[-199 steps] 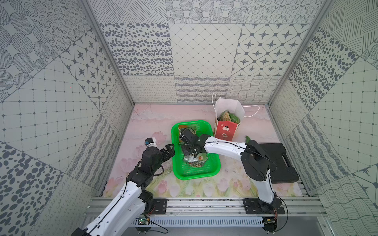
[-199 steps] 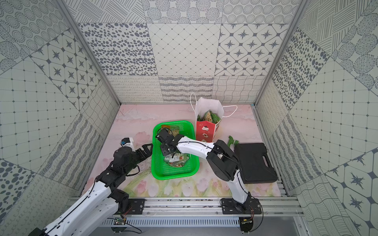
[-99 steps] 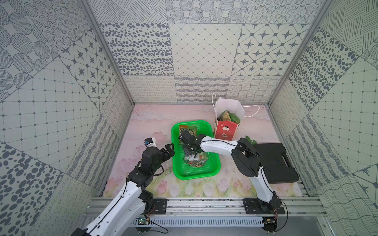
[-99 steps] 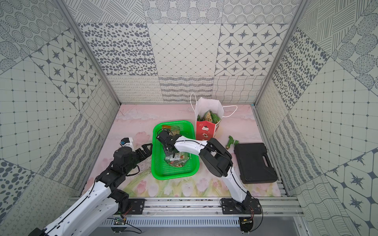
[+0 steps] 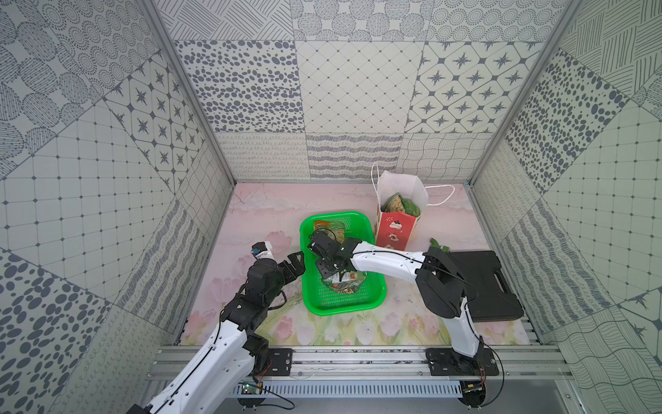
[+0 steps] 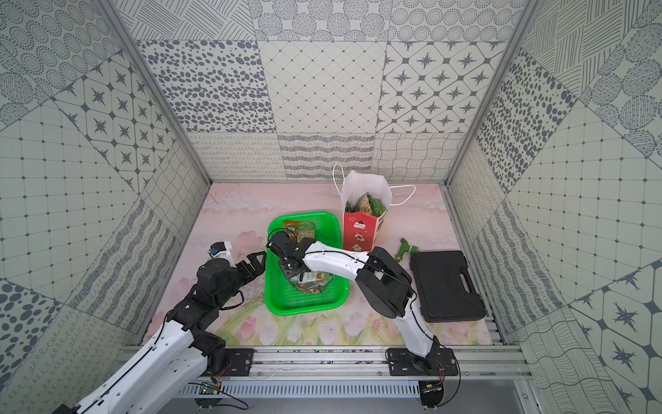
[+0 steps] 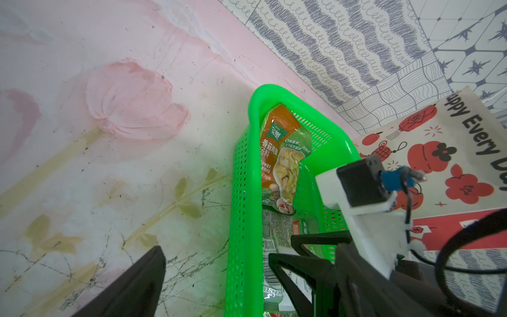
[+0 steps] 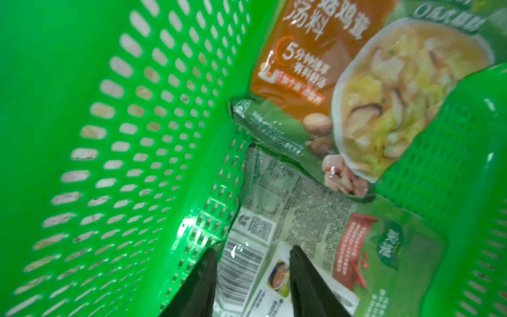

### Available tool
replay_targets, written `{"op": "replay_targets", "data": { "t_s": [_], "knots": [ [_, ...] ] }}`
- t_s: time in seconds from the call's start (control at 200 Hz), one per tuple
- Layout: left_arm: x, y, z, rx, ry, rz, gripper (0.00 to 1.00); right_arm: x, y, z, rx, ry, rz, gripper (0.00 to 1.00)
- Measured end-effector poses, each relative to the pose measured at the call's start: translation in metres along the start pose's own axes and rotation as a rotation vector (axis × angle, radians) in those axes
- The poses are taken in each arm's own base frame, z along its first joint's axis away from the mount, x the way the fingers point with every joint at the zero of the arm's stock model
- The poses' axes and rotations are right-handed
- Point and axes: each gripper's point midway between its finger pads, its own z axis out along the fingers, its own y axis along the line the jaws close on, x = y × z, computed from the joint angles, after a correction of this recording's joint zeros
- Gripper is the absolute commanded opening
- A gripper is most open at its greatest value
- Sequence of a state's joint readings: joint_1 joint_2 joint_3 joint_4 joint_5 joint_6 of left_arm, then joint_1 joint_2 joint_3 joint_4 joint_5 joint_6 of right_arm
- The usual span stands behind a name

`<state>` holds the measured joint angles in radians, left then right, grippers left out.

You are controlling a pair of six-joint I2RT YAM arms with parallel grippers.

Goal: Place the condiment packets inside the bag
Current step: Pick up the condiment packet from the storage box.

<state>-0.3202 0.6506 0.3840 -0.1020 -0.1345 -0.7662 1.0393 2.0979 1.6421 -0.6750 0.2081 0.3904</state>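
Green perforated basket point(image 5: 342, 299), red bag point(image 5: 393, 231) with white motifs, orange-and-green condiment packets point(image 7: 279, 153), black case point(image 5: 490, 286), pink floral tabletop point(image 5: 258, 215)

The left arm point(image 5: 218, 344) stretches forward toward the green basket point(image 5: 340, 311), with the left gripper point(image 5: 295, 265) just outside the basket's left wall, jaws spread wide and holding nothing. The right arm point(image 5: 387, 263) bends sharply at the elbow and reaches low across the basket's right rim. The right gripper point(image 5: 327, 268) points down inside the basket, its fingers point(image 8: 304, 277) parted with a clear gap between them.
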Motion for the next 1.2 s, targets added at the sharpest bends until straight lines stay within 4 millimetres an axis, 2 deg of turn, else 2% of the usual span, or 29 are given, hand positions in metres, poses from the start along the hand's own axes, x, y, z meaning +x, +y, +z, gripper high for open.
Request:
{"op": "replay_targets", "data": {
  "t_s": [0.185, 0.4, 0.54, 0.63, 0.695, 0.74, 0.835, 0.88, 1.045, 1.2],
  "knots": [
    [-0.003, -0.001, -0.005, 0.018, -0.024, -0.004, 0.99, 0.006, 0.008, 0.002, -0.023, 0.013, -0.004, 0.55],
    [-0.006, -0.002, -0.009, 0.028, -0.043, -0.013, 0.99, 0.021, -0.004, 0.031, 0.060, 0.056, -0.001, 0.60],
    [-0.006, -0.002, -0.011, 0.033, -0.049, -0.015, 0.99, 0.018, -0.007, 0.031, 0.091, 0.041, 0.000, 0.62],
    [-0.006, -0.002, -0.011, 0.033, -0.050, -0.017, 0.99, 0.017, -0.010, 0.030, 0.110, 0.036, -0.003, 0.47],
    [-0.006, -0.001, -0.011, 0.032, -0.049, -0.017, 0.99, 0.017, -0.012, 0.030, 0.126, 0.034, -0.006, 0.26],
    [-0.006, -0.002, -0.011, 0.033, -0.049, -0.018, 0.99, 0.017, -0.014, 0.029, 0.137, 0.033, -0.006, 0.16],
    [-0.006, -0.002, -0.011, 0.033, -0.050, -0.020, 1.00, 0.015, -0.017, 0.028, 0.152, 0.025, -0.011, 0.03],
    [-0.006, -0.002, -0.011, 0.033, -0.050, -0.020, 1.00, 0.014, -0.017, 0.027, 0.156, 0.022, -0.013, 0.00],
    [-0.006, -0.002, -0.011, 0.034, -0.050, -0.021, 0.99, 0.012, -0.022, 0.017, 0.171, 0.009, -0.017, 0.00],
    [-0.006, -0.002, -0.011, 0.034, -0.050, -0.021, 1.00, 0.006, -0.029, -0.018, 0.155, -0.047, -0.002, 0.00]
  ]
}}
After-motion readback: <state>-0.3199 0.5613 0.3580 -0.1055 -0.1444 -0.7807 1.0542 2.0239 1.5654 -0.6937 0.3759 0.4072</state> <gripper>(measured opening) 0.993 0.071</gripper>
